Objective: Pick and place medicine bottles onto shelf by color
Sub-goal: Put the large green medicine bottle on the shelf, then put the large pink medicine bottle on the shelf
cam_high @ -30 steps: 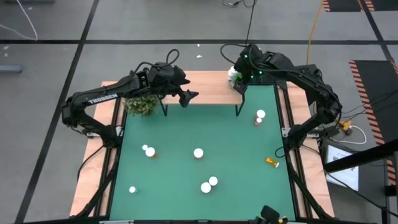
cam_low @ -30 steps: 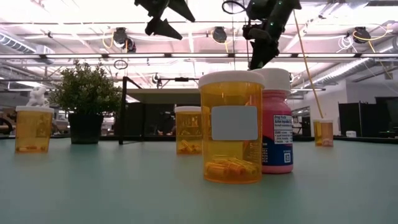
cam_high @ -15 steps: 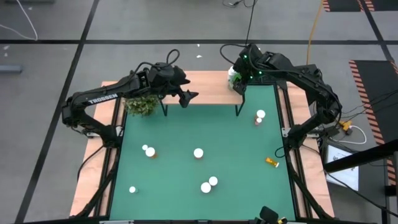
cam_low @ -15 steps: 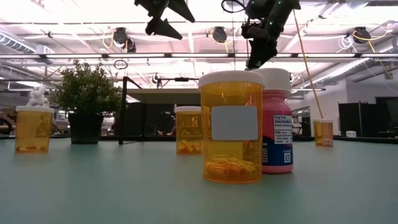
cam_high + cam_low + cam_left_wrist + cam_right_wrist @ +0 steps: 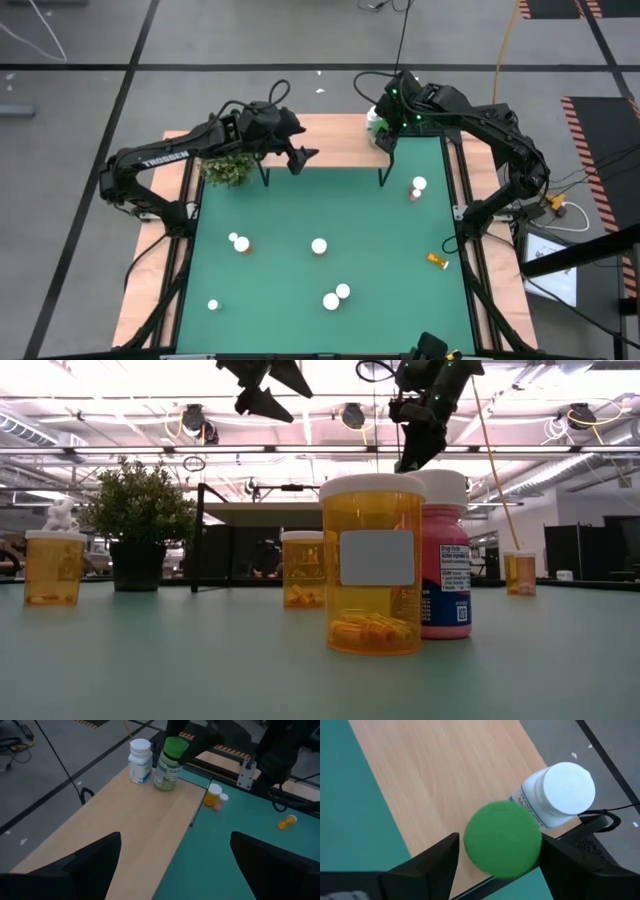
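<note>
Nothing has shifted since a second ago. Right hand stays spread on either side of the green-capped bottle, which stands beside a white bottle at the shelf's right end. Left hand hangs released over the shelf's middle

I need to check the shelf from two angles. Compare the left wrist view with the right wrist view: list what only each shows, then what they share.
Only the left wrist view: an orange bottle and a small pink bottle standing together on the green mat, and another orange bottle lying on its side on it.

Only the right wrist view: a close view from above of the green cap between the right gripper's fingers; contact cannot be told.

Both: the wooden shelf, the right gripper, the green-capped bottle and the white bottle standing beside it near the shelf's end.
</note>
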